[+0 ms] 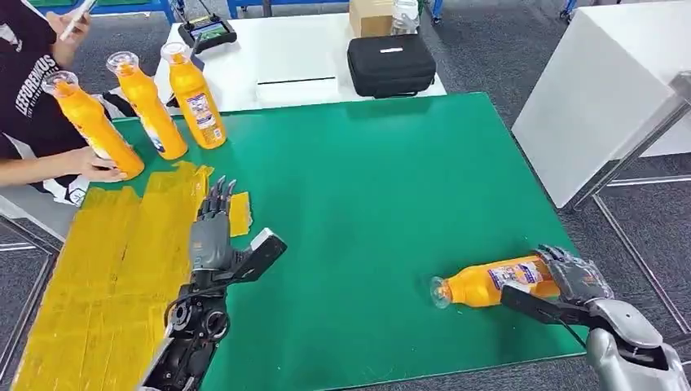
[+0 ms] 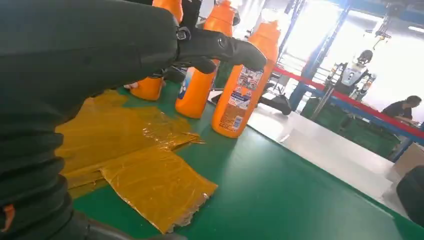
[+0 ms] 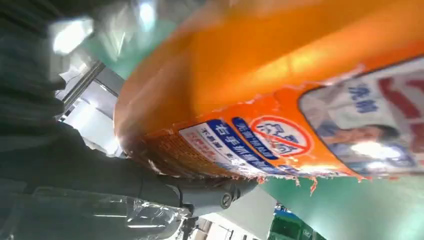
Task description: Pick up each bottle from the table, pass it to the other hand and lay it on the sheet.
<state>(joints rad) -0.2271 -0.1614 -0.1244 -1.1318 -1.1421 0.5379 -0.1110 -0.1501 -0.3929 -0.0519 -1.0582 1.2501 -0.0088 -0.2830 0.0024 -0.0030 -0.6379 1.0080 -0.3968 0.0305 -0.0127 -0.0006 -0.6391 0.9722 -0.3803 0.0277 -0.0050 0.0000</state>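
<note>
The green table (image 1: 391,204) is taking most of the head view, and I am using it as the landmark for all places. On its left part the yellow sheet (image 1: 114,261) is lying flat, wrinkled and shiny, with one loose corner piece reaching out over the green surface. Behind the far edge of the green table a white table (image 1: 277,65) is standing, and it is carrying a black case (image 1: 391,63), a cardboard box (image 1: 371,16) and a small device with a screen (image 1: 208,32). At the far left corner of the green table a person in a dark shirt (image 1: 24,73) is sitting, and the person's hand (image 1: 94,167) is touching the base of the leftmost of three upright orange bottles (image 1: 147,102), which are standing in a row there just beyond the sheet. Near the right front edge of the green table a lying orange bottle (image 1: 489,283) is resting on its side, with its clear cap pointing toward the middle of the table. The right hand (image 1: 574,277) is wrapping its fingers around the base end of this bottle, and the right wrist view is showing the label very close. The left hand (image 1: 213,224) is hovering over the edge of the sheet on the left part of the table, with its fingers stretched forward, slightly apart and holding nothing.
</note>
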